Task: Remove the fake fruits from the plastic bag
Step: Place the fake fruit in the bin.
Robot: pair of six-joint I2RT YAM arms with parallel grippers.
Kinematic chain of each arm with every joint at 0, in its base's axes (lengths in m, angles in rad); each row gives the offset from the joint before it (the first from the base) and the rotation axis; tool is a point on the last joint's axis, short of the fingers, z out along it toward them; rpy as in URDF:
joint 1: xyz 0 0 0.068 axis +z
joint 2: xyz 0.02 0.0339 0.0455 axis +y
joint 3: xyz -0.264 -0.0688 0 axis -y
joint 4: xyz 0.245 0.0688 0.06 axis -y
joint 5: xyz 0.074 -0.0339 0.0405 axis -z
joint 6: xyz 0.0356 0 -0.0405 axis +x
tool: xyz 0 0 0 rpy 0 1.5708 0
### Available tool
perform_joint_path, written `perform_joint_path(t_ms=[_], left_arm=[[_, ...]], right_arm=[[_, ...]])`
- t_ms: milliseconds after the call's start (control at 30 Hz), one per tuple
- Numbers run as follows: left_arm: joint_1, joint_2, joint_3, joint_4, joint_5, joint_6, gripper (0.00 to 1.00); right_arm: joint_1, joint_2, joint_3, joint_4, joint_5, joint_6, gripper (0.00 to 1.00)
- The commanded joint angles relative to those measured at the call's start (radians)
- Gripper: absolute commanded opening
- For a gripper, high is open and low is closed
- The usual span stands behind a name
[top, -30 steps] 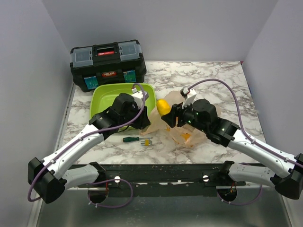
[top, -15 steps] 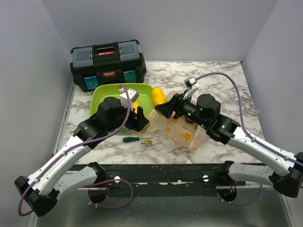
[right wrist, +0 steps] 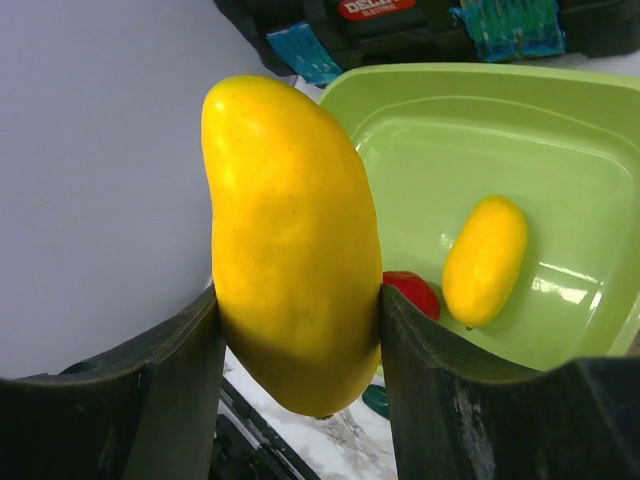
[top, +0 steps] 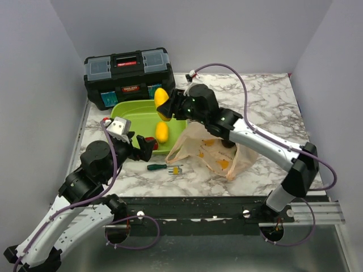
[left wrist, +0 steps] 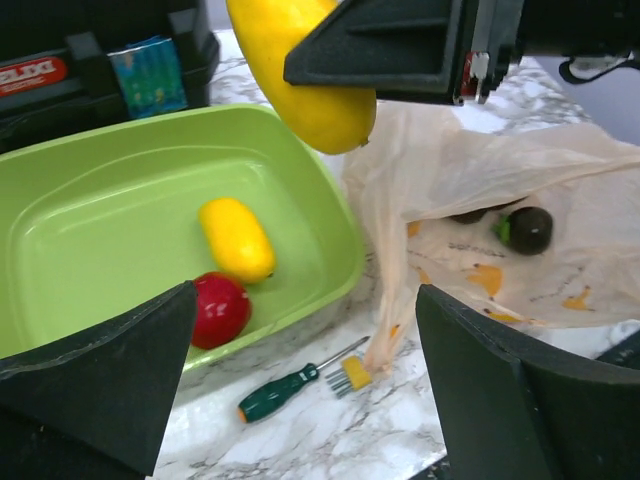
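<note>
My right gripper [right wrist: 298,325] is shut on a large yellow oblong fake fruit [right wrist: 288,235], held in the air over the far part of the lime-green tray [top: 130,113]; that fruit [top: 161,97] also shows from above. A smaller yellow fruit [left wrist: 237,238] lies in the tray. The peach plastic bag [top: 211,148] sags on the table right of the tray, with a dark fruit [left wrist: 527,229] inside it. My left gripper [left wrist: 305,400] is open and empty, high over the table's near side, just in front of the tray.
A shiny red ball [left wrist: 218,308] sits in the tray's near corner. A green-handled screwdriver [left wrist: 285,388] and a small yellow bit holder [left wrist: 353,372] lie between tray and bag. A black toolbox [top: 129,76] stands behind the tray.
The right gripper lifted the large yellow fruit from beside the bag and swung it left over the tray. The left gripper opened, left the smaller yellow fruit in the tray, and drew back.
</note>
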Motion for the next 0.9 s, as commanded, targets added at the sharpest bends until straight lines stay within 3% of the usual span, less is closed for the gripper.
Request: perform_joint_path(t_ms=[0,133,300,567,867], left_arm=[[0.002,-0.078,-0.100,0.020,-0.164,0.061,0.90],[0.002,-0.127,-0.152,0.032,-0.228,0.080,0.92],[0.002,-0.177,-0.178,0.048,-0.237,0.081,0.92],[0.001,-0.200,-0.203,0.078,-0.226,0.083,0.93],[-0.005,-0.202,-0.203,0.080,-0.230,0.084,0.93]], right_arm=[[-0.002,0.152,0.175,-0.194,0.078,0.109,0.01],[-0.001,0.295,0.304,-0.302,0.084,0.180,0.01],[0.008,0.483,0.532,-0.604,0.229,0.213,0.02],[0.036,0.536,0.538,-0.678,0.346,0.208,0.09],[0.037,0.559,0.514,-0.672,0.366,0.180,0.44]])
